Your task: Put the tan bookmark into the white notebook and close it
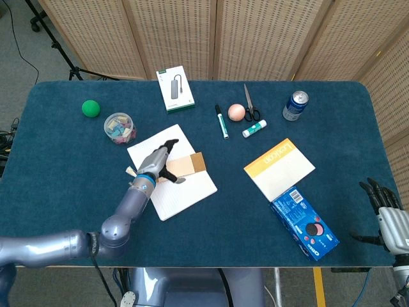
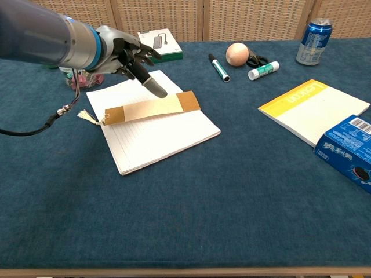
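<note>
The white notebook lies open on the blue table, left of centre, its lined page facing up. The tan bookmark lies flat across the page's upper part, and its tassel hangs off the left edge. My left hand hovers over the notebook's far left part with its fingers apart, one pointing down close to the bookmark; it holds nothing. My right hand stands at the table's right front edge, fingers spread and empty, seen only in the head view.
A yellow-topped notepad and a blue cookie box lie to the right. Along the back are a soda can, scissors, a peach ball, a marker, a glue stick, a white box, a jar and a green ball.
</note>
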Controlling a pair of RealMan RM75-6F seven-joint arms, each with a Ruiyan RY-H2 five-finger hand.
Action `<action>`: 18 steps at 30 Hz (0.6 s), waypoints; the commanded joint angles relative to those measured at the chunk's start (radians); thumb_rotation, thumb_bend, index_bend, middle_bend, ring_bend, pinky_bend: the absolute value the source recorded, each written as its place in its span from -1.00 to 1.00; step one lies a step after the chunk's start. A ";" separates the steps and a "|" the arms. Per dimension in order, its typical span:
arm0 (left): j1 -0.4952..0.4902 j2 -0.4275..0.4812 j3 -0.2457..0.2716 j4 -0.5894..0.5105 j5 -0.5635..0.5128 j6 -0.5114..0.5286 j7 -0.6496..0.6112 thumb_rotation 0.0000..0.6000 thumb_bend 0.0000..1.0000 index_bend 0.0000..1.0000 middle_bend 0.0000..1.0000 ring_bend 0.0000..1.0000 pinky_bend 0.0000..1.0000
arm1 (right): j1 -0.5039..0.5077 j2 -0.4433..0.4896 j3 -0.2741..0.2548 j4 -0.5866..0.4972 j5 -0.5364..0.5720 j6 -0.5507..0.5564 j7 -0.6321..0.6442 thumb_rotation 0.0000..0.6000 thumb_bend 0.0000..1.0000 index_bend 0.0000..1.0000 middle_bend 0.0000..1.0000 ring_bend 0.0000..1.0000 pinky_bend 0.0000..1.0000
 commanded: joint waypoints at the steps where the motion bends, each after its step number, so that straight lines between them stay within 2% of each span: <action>1: 0.134 0.163 0.120 -0.103 0.118 -0.285 -0.046 1.00 -0.65 -1.00 -1.00 -1.00 -1.00 | 0.002 -0.001 -0.002 -0.003 -0.002 -0.002 -0.005 1.00 -1.00 -1.00 -1.00 -1.00 -1.00; 5: 0.182 0.197 0.162 -0.123 0.225 -0.378 -0.119 1.00 -0.65 -1.00 -1.00 -1.00 -1.00 | 0.003 -0.002 -0.003 -0.006 -0.003 -0.004 -0.010 1.00 -1.00 -1.00 -1.00 -1.00 -1.00; 11: 0.205 0.207 0.204 -0.119 0.355 -0.371 -0.194 1.00 -0.59 -1.00 -1.00 -1.00 -1.00 | 0.003 -0.002 -0.005 -0.006 -0.005 -0.004 -0.010 1.00 -1.00 -1.00 -1.00 -1.00 -1.00; 18: 0.204 0.231 0.249 -0.103 0.446 -0.354 -0.278 1.00 -0.59 -1.00 -1.00 -1.00 -1.00 | 0.004 0.000 -0.004 -0.003 -0.001 -0.007 -0.003 1.00 -1.00 -1.00 -1.00 -1.00 -1.00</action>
